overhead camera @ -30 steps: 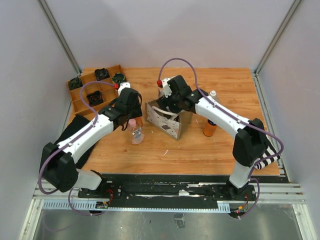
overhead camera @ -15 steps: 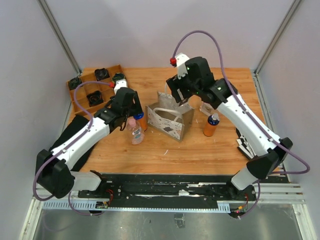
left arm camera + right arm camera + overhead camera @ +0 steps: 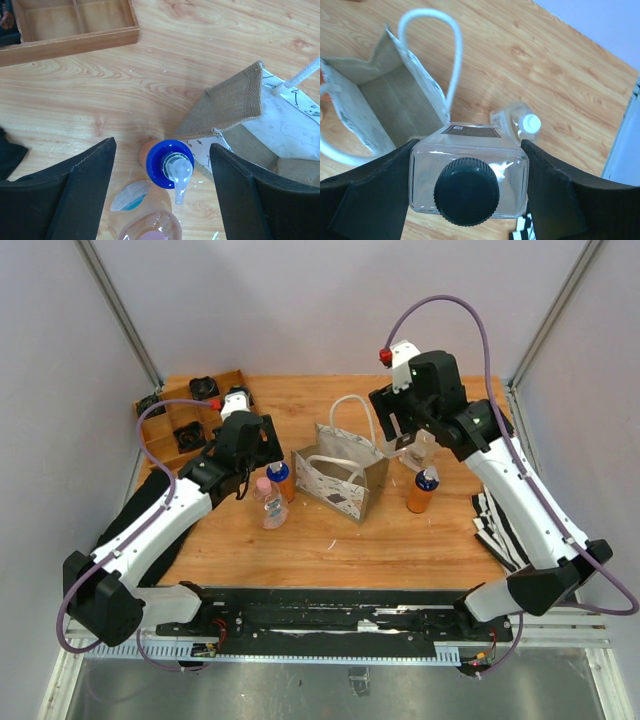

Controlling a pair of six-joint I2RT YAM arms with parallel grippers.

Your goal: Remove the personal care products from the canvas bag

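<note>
on wood tabletop [image 3: 400, 540]: canvas bag [image 3: 340, 485] upright; pale grey walls [image 3: 300, 310] around.

- The wooden table [image 3: 400, 540] carries everything.
- The canvas bag [image 3: 340, 485] stands upright near its middle.
- Just left of the bag: an orange bottle [image 3: 281, 480] and a pink-capped bottle [image 3: 270, 505].
- To the right: another orange bottle [image 3: 421, 492] and a pale white-capped bottle [image 3: 517, 122].
- Far left corner: a wooden tray [image 3: 165, 423].
- Right edge: a striped cloth [image 3: 495, 530].

Left wrist view: pink-capped bottle [image 3: 150, 229] cut by bottom edge, wooden tray [image 3: 70, 42] by top edge. Right wrist view: canvas bag [image 3: 417, 80] cut at left; rope handle [image 3: 456, 55] blurred; black-capped bottle [image 3: 467, 190] half-hides white-capped bottle [image 3: 529, 122].
</note>
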